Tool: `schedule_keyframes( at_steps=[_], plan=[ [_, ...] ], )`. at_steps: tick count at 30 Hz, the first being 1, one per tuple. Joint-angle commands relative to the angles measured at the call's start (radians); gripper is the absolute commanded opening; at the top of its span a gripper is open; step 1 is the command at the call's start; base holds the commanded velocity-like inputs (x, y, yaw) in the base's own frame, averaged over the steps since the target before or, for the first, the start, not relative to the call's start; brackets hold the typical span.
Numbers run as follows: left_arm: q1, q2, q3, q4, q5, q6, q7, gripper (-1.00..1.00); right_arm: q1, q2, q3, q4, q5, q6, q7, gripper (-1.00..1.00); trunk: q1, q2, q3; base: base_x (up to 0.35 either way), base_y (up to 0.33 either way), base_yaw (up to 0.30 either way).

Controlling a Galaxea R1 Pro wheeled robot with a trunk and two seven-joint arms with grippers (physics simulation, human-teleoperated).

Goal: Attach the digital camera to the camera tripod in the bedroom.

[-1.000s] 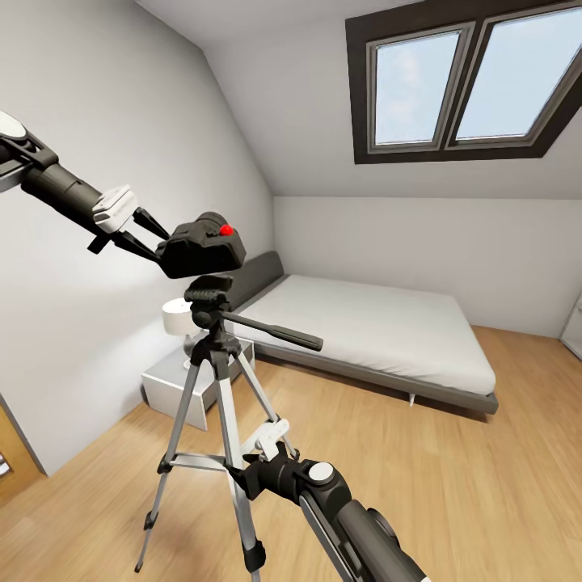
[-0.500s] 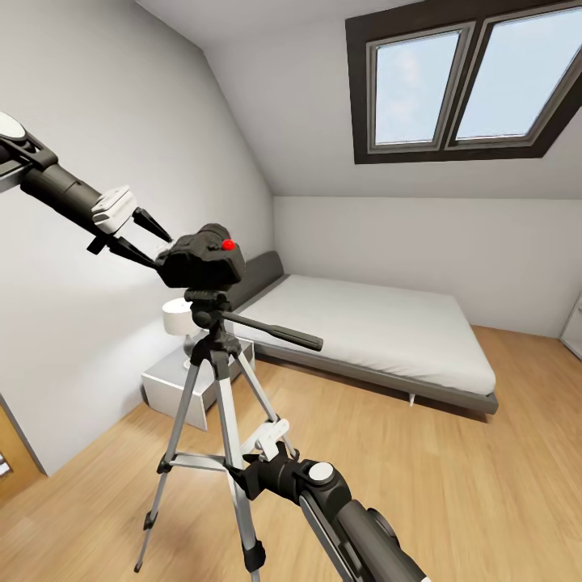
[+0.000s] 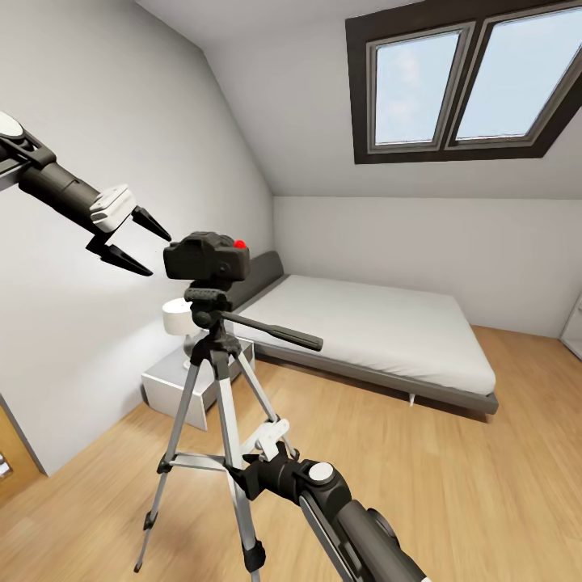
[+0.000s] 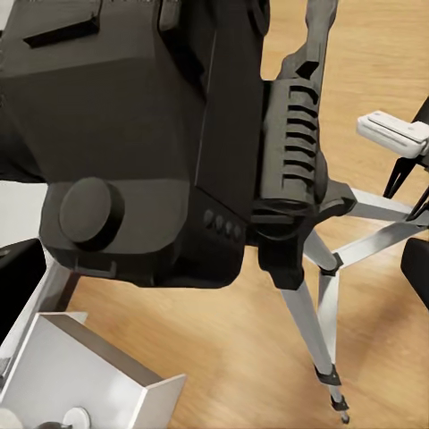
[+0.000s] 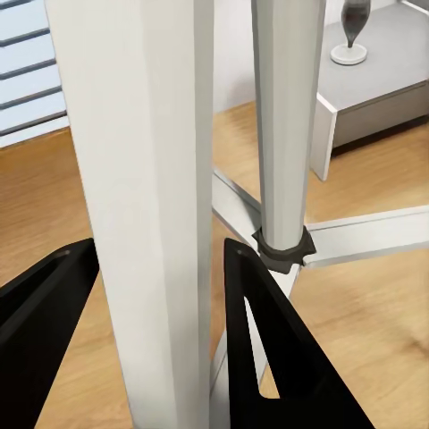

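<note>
Released, digital camera (image 3: 207, 257) now sits on camera tripod (image 3: 212, 356); right tool (image 5: 161, 340) straddles a leg.

Three cameras on one tripod, from far, near and nearer.

The head view stands back and looks forward and slightly down across the bedroom, taking in the whole camera tripod (image 3: 214, 388) with the bed (image 3: 380, 339) behind. The left wrist view sits right up against the digital camera (image 4: 134, 152), looking down past it to the silver legs and the wood floor (image 4: 214, 357). The right wrist view is pressed close to one tripod leg (image 5: 143, 206) between its fingers (image 5: 268, 349), facing the nightstand (image 5: 375, 98). All three share the tripod's legs.
</note>
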Motion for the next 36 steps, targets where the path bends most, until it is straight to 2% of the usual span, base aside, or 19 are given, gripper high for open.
schedule_keyframes(
  at_steps=[1, 6, 11, 15, 16, 21, 24, 29, 36],
  plan=[
    [-0.004, 0.001, -0.008, -0.001, 0.009, 0.011, 0.0, 1.0, -0.001, 0.0, 0.0, -0.001, -0.012, 0.007, 0.0, -1.0, 0.0, -0.001, -0.001, 0.0, 0.0, 0.0],
    [-0.004, 0.01, -0.005, -0.001, 0.01, 0.01, 0.001, 1.0, -0.002, 0.0, 0.0, -0.001, -0.012, 0.007, 0.0, -1.0, 0.0, -0.001, -0.001, 0.0, 0.0, 0.0],
    [-0.005, 0.042, 0.003, 0.0, 0.009, 0.011, 0.004, 1.0, -0.001, 0.0, 0.0, -0.001, -0.012, 0.007, 0.0, -1.0, 0.0, -0.001, -0.001, 0.0, 0.0, 0.0],
    [-0.005, 0.07, 0.028, 0.013, 0.006, 0.017, 0.007, 1.0, -0.002, 0.0, 0.0, -0.001, -0.012, 0.007, 0.0, -1.0, 0.0, -0.001, -0.001, 0.0, 0.0, 0.0],
    [-0.004, 0.076, 0.035, 0.018, 0.005, 0.018, 0.007, 1.0, -0.002, 0.0, 0.0, -0.001, -0.012, 0.007, 0.0, 1.0, 0.0, -0.001, -0.001, 0.0, 0.0, 0.0],
    [-0.002, 0.115, 0.062, 0.041, -0.001, 0.03, 0.014, 1.0, -0.001, 0.0, 0.0, -0.001, -0.012, -0.003, 0.0, 1.0, 0.0, -0.001, -0.001, 0.0, 0.0, 0.0],
    [-0.001, 0.129, 0.065, 0.045, -0.002, 0.045, 0.036, 1.0, -0.001, 0.0, 0.0, -0.001, -0.012, -0.009, 0.0, 1.0, 0.0, -0.001, -0.001, 0.0, 0.0, 0.0],
    [-0.001, 0.143, 0.068, 0.049, -0.002, 0.088, 0.094, 1.0, 0.0, 0.0, 0.0, -0.001, -0.012, -0.014, 0.0, 1.0, 0.0, -0.001, -0.001, 0.0, 0.0, 0.0],
    [0.0, 0.155, 0.069, 0.05, -0.002, 0.11, 0.138, 1.0, 0.0, 0.0, 0.0, -0.001, -0.012, -0.015, 0.0, 1.0, 0.0, -0.001, -0.001, 0.0, 0.0, 0.0]
  ],
)
